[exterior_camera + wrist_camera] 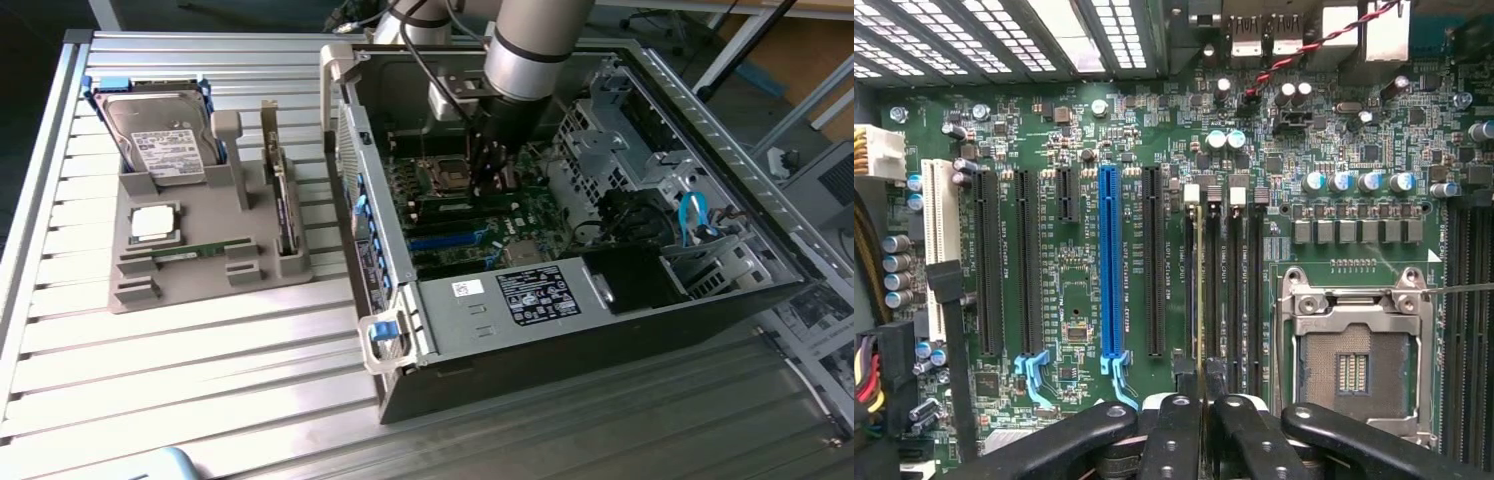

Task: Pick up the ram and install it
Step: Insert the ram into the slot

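**RAM stick held edge-on over the memory slots**

Black gripper fingers [1184, 440] sit nearest the wrist camera, and I read the jaws as clamped together on the ram [1200, 300], a thin green circuit-board stick seen edge-on as a narrow yellowish line between them. It stands over the black memory slots [1239, 290] just beside the silver square processor socket [1354, 365], apparently in or at one slot; whether it is seated I cannot tell.

Largest first: the black and silver open computer case [561, 300] lies on its side on the ribbed aluminium worktop [200, 380], with the grey robot arm [534, 50] reaching down into it. The green motherboard [1084, 120] fills its floor. On the exterior view's left, a grey plastic parts holder [200, 270] carries a silver hard drive with a white label [163, 140] and a square silver processor chip [154, 222].

I judge the stick light, stiff and fragile; gripping its upper edge at mid-length keeps it square to the slot. Cables and drive cages crowd the case, so room is tight.
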Robot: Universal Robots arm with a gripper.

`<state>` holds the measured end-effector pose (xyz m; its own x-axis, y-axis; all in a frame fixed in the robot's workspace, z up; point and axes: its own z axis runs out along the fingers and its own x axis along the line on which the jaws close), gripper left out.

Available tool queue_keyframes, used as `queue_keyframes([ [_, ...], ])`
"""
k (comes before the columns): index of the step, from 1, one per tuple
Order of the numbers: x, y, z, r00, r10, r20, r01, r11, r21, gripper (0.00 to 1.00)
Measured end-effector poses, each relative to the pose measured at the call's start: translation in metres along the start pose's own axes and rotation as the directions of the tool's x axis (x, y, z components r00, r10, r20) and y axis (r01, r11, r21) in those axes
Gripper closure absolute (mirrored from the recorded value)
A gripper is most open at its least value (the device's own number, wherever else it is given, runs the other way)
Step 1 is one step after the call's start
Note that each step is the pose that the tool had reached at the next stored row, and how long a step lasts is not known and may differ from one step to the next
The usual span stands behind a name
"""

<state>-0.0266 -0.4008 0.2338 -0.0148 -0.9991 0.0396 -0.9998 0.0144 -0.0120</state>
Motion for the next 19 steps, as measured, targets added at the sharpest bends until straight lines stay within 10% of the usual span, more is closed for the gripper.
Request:
queue_keyframes([
  [19, 0.0027, -0.0027, 0.0002, 1.0000, -0.003, 0.0005, 0.003, 1.0000, 0.0001, 0.88],
])
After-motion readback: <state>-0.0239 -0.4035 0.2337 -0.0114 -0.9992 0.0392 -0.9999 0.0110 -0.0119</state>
